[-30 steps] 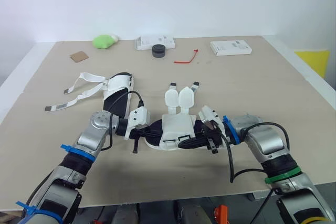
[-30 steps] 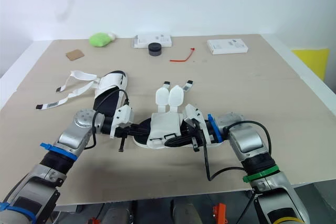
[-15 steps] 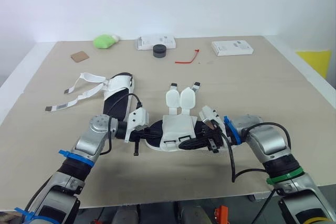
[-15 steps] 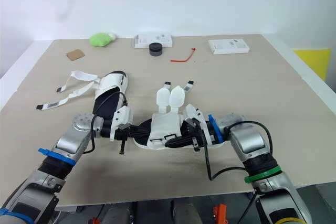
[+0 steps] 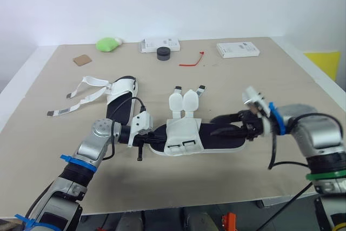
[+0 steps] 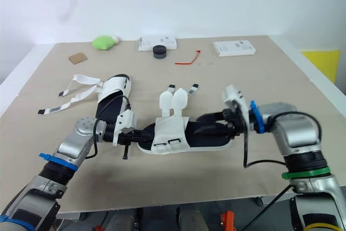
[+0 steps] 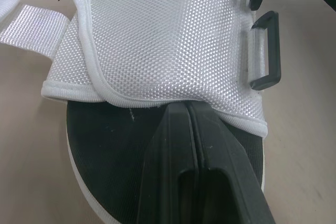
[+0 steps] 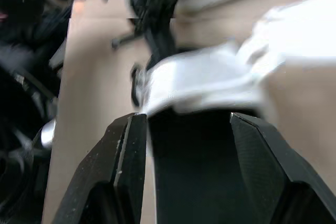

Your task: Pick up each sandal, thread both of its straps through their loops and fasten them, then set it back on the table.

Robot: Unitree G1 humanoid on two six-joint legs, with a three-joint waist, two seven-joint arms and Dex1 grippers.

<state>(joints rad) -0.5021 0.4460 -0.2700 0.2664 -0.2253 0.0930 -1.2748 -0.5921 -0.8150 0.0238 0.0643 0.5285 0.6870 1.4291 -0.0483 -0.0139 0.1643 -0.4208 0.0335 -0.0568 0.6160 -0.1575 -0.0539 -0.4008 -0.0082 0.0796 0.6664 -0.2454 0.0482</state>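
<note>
Bracing the toe end of the nearer sandal (image 5: pixel 184 133), my left gripper (image 7: pixel 187 106) had its two fingers pressed flat together. Their tips lay on the black footbed, right at the hem of the white woven upper. I could see nothing caught between them, so I judged it a hold-down to stop the shoe sliding, not a pinch.

My right gripper (image 5: pixel 215 125) was at the heel end with its fingers spread wide, one over each side of the footbed and neither closed on it. That looked like a move up and away from the shoe.

The sandal lay on its sole near the middle of the table (image 5: pixel 270 79), lengthwise between my two arms. Its two straps (image 5: pixel 184 101) were unfastened and fanned out on the far side, their rounded ends touching. The black loops (image 7: pixel 265 51) sat on the near edge of the upper, so each strap would have to cross over to reach one.

The second sandal (image 5: pixel 121 96) rested farther back on my left, its long straps (image 5: pixel 81 96) trailing loose across the table.

I saw no brand on either shoe. The two white boxes (image 5: pixel 238 50) at the far edge carried print too small to read.
</note>
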